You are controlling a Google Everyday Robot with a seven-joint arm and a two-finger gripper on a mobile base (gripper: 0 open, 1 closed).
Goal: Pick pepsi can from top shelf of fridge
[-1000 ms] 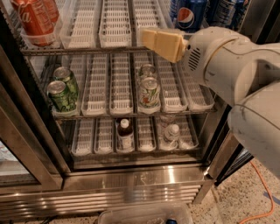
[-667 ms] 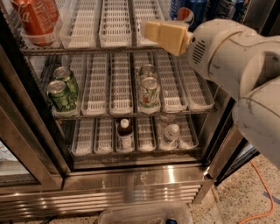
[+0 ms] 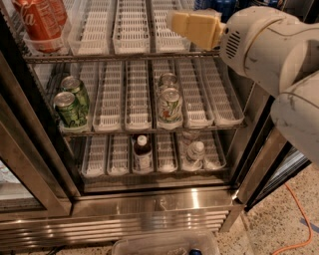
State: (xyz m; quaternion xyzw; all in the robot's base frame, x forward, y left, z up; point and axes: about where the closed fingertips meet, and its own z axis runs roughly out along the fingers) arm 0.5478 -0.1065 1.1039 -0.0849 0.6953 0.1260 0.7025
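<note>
Logging the single view: your end effector (image 3: 180, 24) sits at the front of the top shelf (image 3: 124, 57), right of centre. Its tan housing points left over the lane trays (image 3: 132, 27), and the white arm (image 3: 264, 47) comes in from the upper right. You cannot tell from this angle whether it is open, closed or gripping anything. Pepsi can (image 3: 203, 4): only a dark blue sliver shows at the upper edge, toward the right end of the top shelf, just behind the end effector; logo hidden. Red Coca-Cola can (image 3: 37, 22) stands at the left end of the same shelf, well apart. Middle rack (image 3: 149, 131): two green cans (image 3: 70, 107) in the left lane, two pale cans (image 3: 169, 105) one behind the other in a centre lane. Bottom rack (image 3: 149, 175): a dark bottle (image 3: 142, 152), with clear bottles (image 3: 197, 150) near it to the right. Fridge (image 3: 149, 218) shows its ribbed steel base below. An orange cable (image 3: 294, 224) lies on the speckled floor (image 3: 264, 236) at right.
</note>
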